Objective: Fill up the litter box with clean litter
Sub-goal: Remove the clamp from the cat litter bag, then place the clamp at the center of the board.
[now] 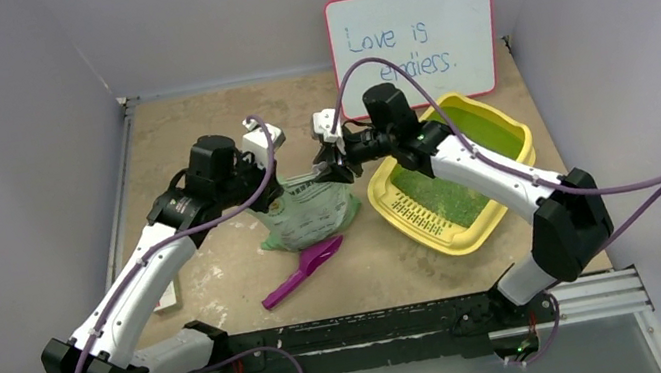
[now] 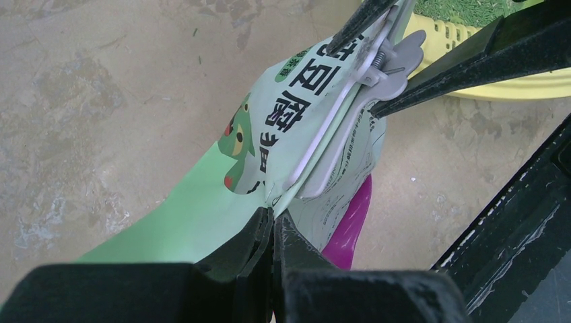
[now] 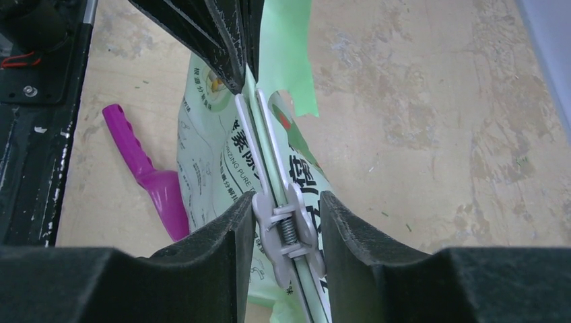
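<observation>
While my left gripper [image 2: 273,221] pinches the litter bag [image 2: 195,222] taut by its top edge, my right gripper [image 3: 286,215] squeezes the white bag clip [image 3: 264,158] to open it.

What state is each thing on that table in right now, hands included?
bag: standing, clipped shut.
clip: clamped on the bag's top.
left hand: shut on the bag's top edge.
right hand: closed on the clip's handles.
litter box: partly filled with litter.
scoop: lying flat, unheld.
whiteboard: upright, written on.
</observation>
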You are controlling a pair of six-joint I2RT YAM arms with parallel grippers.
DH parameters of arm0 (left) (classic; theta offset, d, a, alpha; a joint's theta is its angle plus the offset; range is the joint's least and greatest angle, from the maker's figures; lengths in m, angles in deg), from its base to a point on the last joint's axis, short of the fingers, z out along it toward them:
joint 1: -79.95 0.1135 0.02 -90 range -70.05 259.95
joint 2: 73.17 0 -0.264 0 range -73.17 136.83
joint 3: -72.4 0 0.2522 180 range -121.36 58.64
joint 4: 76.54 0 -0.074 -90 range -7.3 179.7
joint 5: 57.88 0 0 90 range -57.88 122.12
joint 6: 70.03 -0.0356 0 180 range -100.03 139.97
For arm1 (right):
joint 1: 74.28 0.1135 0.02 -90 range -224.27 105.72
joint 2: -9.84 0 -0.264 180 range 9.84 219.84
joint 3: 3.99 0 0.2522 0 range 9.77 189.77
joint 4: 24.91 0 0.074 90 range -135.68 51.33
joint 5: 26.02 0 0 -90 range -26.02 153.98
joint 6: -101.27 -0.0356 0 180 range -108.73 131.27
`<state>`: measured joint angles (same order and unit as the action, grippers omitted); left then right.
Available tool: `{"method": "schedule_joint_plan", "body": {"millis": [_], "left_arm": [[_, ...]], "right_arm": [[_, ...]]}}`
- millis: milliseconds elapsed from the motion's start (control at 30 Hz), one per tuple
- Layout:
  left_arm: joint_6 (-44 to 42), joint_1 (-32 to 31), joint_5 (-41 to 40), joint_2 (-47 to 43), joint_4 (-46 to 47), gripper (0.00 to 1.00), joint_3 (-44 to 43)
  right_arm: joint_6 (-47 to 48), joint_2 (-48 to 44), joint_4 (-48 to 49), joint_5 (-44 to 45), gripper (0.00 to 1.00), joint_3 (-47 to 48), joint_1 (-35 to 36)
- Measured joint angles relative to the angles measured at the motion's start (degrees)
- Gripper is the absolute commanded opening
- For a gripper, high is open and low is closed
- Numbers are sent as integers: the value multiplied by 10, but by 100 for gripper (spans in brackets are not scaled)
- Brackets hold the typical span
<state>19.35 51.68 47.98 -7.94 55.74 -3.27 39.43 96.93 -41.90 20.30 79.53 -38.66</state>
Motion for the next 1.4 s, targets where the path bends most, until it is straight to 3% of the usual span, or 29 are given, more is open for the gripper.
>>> {"method": "schedule_joint_plan", "body": {"millis": [33, 133, 367, 600, 767, 933, 1133, 1267, 1400], "left_arm": [[0, 0, 0, 0, 0, 0, 0], [0, 0, 1, 0, 0, 0, 0], [0, 0, 0, 0, 0, 0, 0], [0, 0, 2, 0, 0, 0, 1], [0, 0, 2, -1, 1, 0, 1], [5, 0, 0, -1, 3, 0, 2], [12, 0, -5, -1, 6, 0, 4], [16, 0, -14, -3, 14, 0, 9], [16, 0, -18, -5, 21, 0, 13]], "right_arm": [[3, 0, -5, 0, 36, 3, 0], [15, 0, -23, 0, 15, 10, 0], [30, -2, -57, 1, 0, 27, 0], [26, -36, -73, 54, 0, 35, 4], [6, -119, -77, 124, 0, 21, 2], [-75, -255, -63, 140, 0, -75, 2], [-249, -386, -20, 121, 0, -288, 11], [-317, -398, -30, 127, 0, -375, 45], [-338, -376, -40, 132, 1, -393, 98]]}}
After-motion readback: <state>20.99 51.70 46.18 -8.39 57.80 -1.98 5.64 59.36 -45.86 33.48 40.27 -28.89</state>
